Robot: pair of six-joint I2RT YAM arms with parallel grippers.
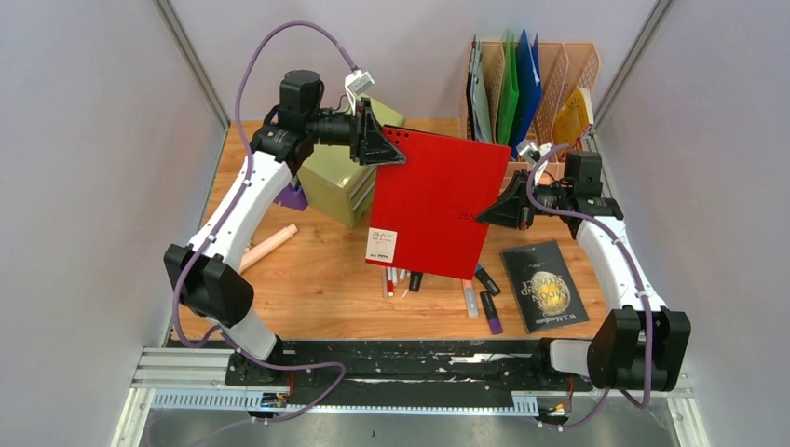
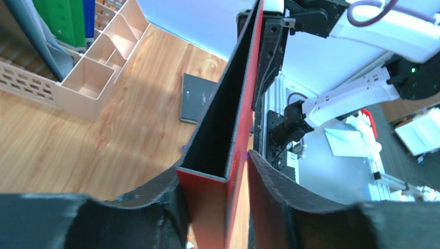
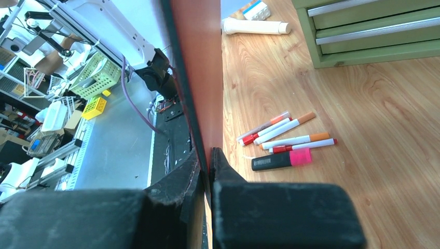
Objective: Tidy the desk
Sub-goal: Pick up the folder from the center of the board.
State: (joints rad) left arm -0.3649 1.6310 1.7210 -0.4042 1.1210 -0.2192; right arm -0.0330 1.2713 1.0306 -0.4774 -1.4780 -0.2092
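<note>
Left jaws and right jaws are clamped on opposite edges of the red folder (image 1: 433, 200), seemingly a box file. The two grips steady it aloft over the cluttered desk surface (image 1: 317, 289).

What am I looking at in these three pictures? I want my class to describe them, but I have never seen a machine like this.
Two robot arms are bolted at the near edge of a wooden desk. The wide picture comes from a fixed camera above. The other two come from a camera on each wrist, looking along that arm's own fingers. The left gripper and the right gripper each pinch an edge of a red folder, holding it up off the desk. Beneath it lie loose markers and a dark book. A green drawer chest and a peach file rack stand at the back.
</note>
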